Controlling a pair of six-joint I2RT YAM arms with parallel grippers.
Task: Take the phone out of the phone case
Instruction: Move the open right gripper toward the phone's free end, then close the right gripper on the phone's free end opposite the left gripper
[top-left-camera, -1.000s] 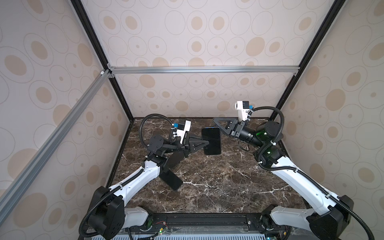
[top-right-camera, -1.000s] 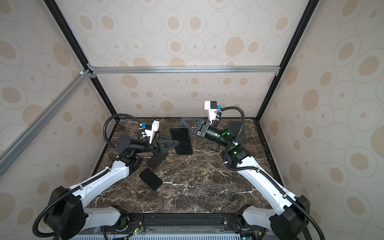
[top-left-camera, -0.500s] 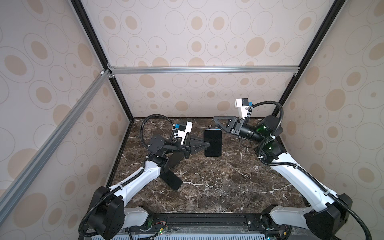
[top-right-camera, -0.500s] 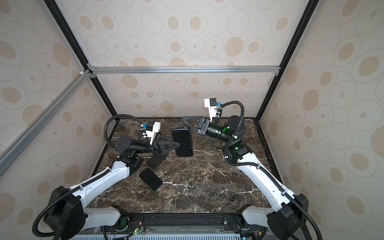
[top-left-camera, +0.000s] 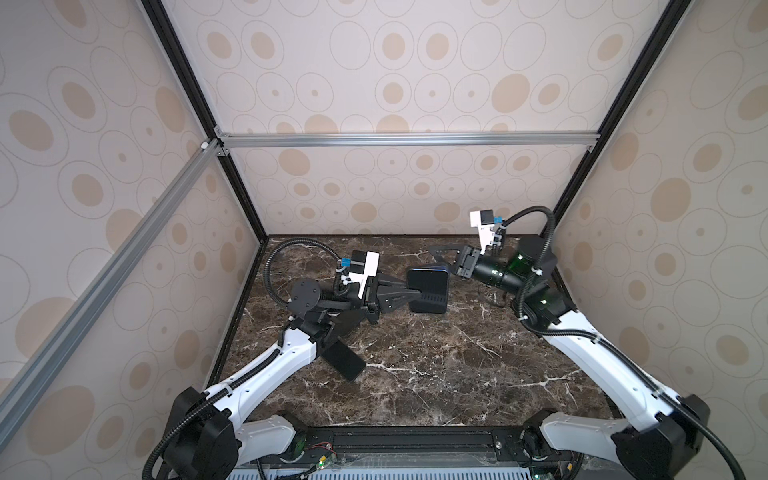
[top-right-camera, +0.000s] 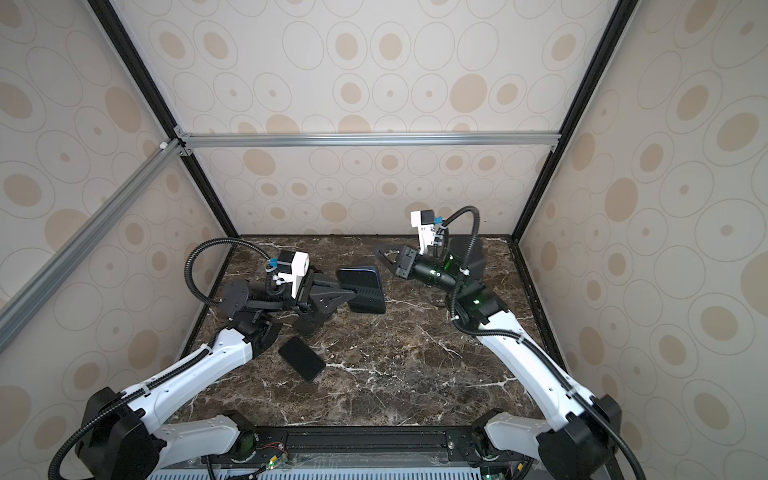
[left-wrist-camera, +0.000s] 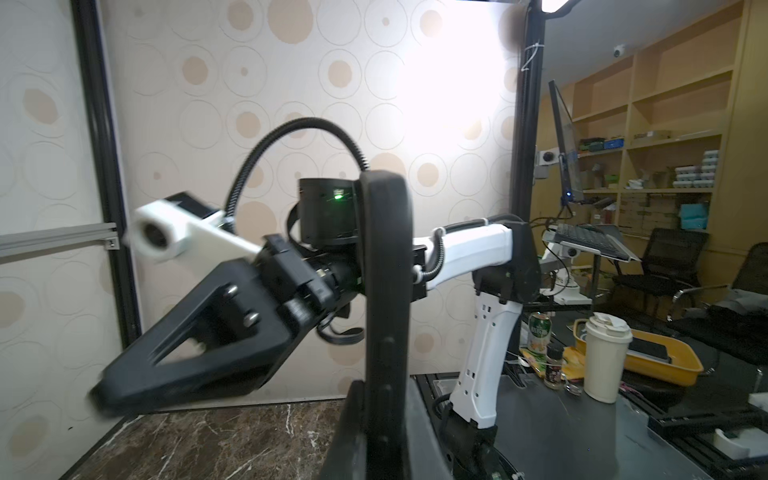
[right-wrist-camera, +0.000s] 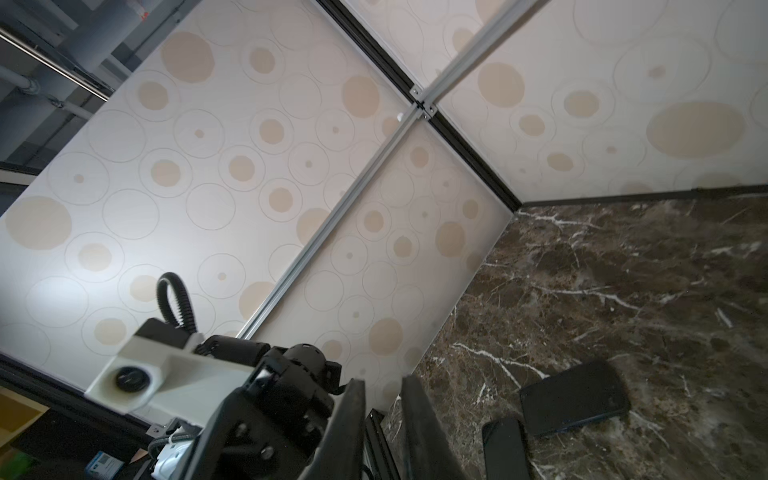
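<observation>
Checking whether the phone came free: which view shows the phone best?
A top view: the phone is still in the case, held up by the left gripper. In a top view the left gripper hides part of one side. Right wrist shows the phone dim, oblique; left wrist misses it.

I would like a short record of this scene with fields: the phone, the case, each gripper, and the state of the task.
phone: in the case, held up by the left gripper
case: held tilted near the back of the table; the phone is still in it
left gripper: shut on one side of the case
right gripper: slightly open, holds nothing, close to the top edge of the case
task state: the phone is still in the case
</observation>
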